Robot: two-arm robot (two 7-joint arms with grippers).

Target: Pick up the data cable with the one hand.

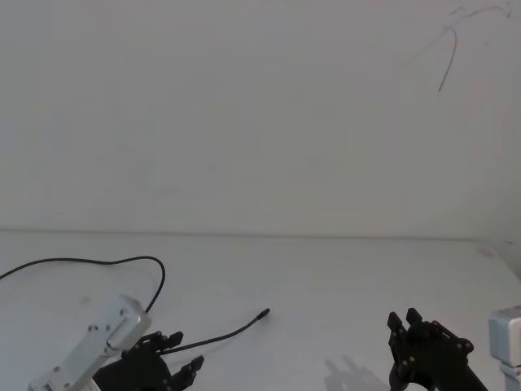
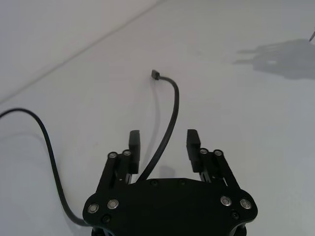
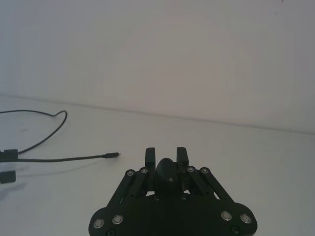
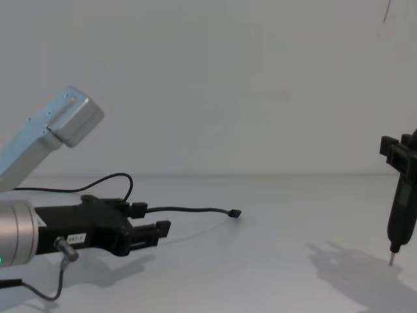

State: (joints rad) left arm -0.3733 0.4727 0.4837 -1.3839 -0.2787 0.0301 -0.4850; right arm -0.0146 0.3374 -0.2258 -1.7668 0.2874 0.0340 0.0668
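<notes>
L end effector (image 2: pixel 163 140) sits low at the counter's (image 1: pixel 342 269) near-left corner, spread open astride the black data cable (image 2: pixel 174 103), whose small plug points toward counter centre. R end effector (image 3: pixel 166 153), at the near-right edge, clamps a pen-like tool (image 4: pixel 401 215).

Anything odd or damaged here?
A thin dark curved line marks the white wall, upper right, perhaps a crack. The long thin black data cable passes intact through the open left gripper; the right gripper grips a slim black pen-like tool.
</notes>
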